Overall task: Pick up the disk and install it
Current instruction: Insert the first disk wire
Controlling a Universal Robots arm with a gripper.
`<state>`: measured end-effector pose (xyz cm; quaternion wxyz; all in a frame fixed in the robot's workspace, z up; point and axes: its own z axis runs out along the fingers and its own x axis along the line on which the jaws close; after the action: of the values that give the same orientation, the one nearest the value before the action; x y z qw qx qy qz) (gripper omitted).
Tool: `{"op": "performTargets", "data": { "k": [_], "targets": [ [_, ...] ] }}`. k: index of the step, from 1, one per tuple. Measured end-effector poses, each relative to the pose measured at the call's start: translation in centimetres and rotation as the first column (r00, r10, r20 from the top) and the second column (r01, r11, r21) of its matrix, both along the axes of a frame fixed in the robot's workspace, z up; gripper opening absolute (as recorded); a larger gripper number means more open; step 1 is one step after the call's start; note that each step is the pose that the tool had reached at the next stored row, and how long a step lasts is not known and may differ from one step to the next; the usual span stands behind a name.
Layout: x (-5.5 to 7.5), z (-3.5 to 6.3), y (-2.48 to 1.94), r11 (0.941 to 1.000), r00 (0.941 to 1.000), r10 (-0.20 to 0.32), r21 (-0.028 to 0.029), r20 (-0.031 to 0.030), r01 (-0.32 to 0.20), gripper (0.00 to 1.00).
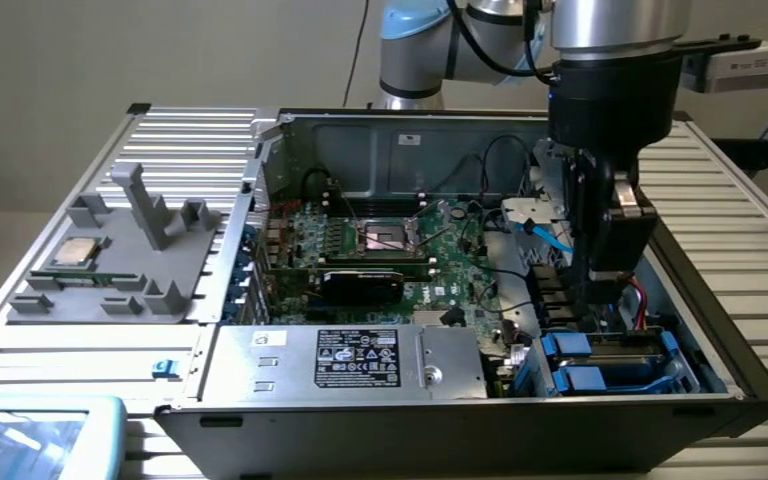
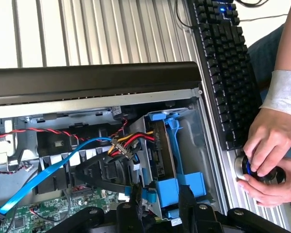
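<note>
Currently, the disk (image 1: 628,228) is sitting in the drive bay (image 1: 624,360) at the case (image 1: 491,425) corner on the exterior view's right. In the wrist view the disk (image 2: 164,145) is showing as a dark narrow edge with its blue carrier rail running alongside and blue tabs sitting at the near end. The gripper (image 2: 162,213) is holding nothing, its black fingers standing above the case.

Red, yellow and black wires (image 2: 131,141) and a flat blue cable (image 2: 48,172) are running just beside the disk. The motherboard (image 1: 398,250) is lying in the middle of the case, and a silver box (image 1: 344,360) with a black sticker is occupying the near edge.

Outside the case, on the exterior view's left, a grey fixture (image 1: 131,260) is carrying a square chip (image 1: 75,252). In the wrist view a keyboard (image 2: 228,73) is lying on the ribbed table (image 2: 111,34), and a person's hands (image 2: 266,155) are gripping a round knob beside it.
</note>
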<state>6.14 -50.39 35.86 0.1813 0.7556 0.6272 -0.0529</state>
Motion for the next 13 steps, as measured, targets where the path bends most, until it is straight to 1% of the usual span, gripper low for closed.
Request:
{"op": "performTargets", "data": {
  "k": [1, 2, 4, 10, 13],
  "targets": [
    [-0.01, 0.00, 0.00, 1.0000, 1.0000, -0.004, 0.0002, 0.0000, 0.004, 0.42],
    [-0.01, 0.00, 0.00, 1.0000, 1.0000, -0.006, 0.0007, 0.0000, 0.006, 0.35],
    [0.00, -0.02, 0.00, 1.0000, 1.0000, -0.006, 0.0031, 0.0000, 0.006, 0.35],
    [0.08, -0.02, 0.00, 0.9999, 1.0000, -0.006, 0.0156, -0.0001, 0.006, 0.35],
    [0.26, -0.03, 0.00, 0.9998, 1.0000, -0.006, 0.0192, -0.0001, 0.006, 0.35]
  ]
}}
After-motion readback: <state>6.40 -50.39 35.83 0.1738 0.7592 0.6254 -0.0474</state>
